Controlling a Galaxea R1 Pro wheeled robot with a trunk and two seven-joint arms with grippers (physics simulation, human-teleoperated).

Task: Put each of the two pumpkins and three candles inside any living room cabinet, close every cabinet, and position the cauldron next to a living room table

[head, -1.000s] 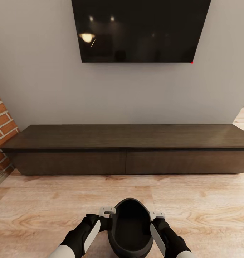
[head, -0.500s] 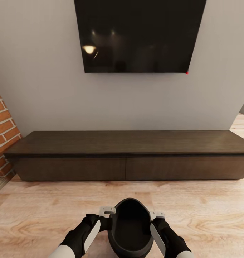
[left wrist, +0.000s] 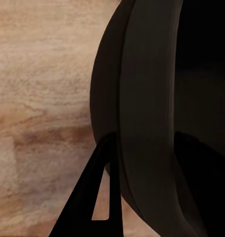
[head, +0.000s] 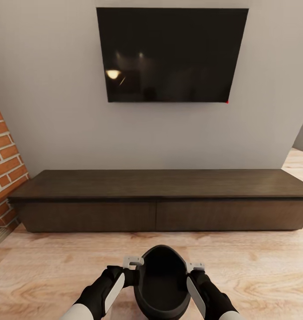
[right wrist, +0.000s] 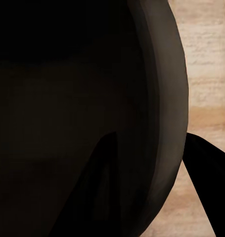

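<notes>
While both arms reach forward low in the head view, the left end effector (head: 133, 263) and the right end effector (head: 196, 267) sit on opposite sides of a black cauldron (head: 162, 280), each clamped on its rim. The cauldron is upright, its dark mouth open toward the camera, and it hangs between the two end effectors above the wooden floor (head: 53, 266).

From the left wrist view, one dark finger (left wrist: 95, 197) lies against the outside of the cauldron (left wrist: 142, 113), with the rim wall passing between that finger and the inside one. From the right wrist view, the cauldron (right wrist: 92, 118) is very dark; a finger (right wrist: 211, 182) shows outside the rim, and the other seems to be inside the bowl, though the shadow makes that hard to confirm.

Ahead of both end effectors, well apart from them across the floor, the cabinet (head: 160, 200) stands along the grey wall (head: 49, 111), both of its drawer fronts flush and shut. Above the cabinet a television (head: 171, 53) hangs on the wall. Beyond the left end effector, at the cabinet's end, a brick wall (head: 2, 178) begins.
</notes>
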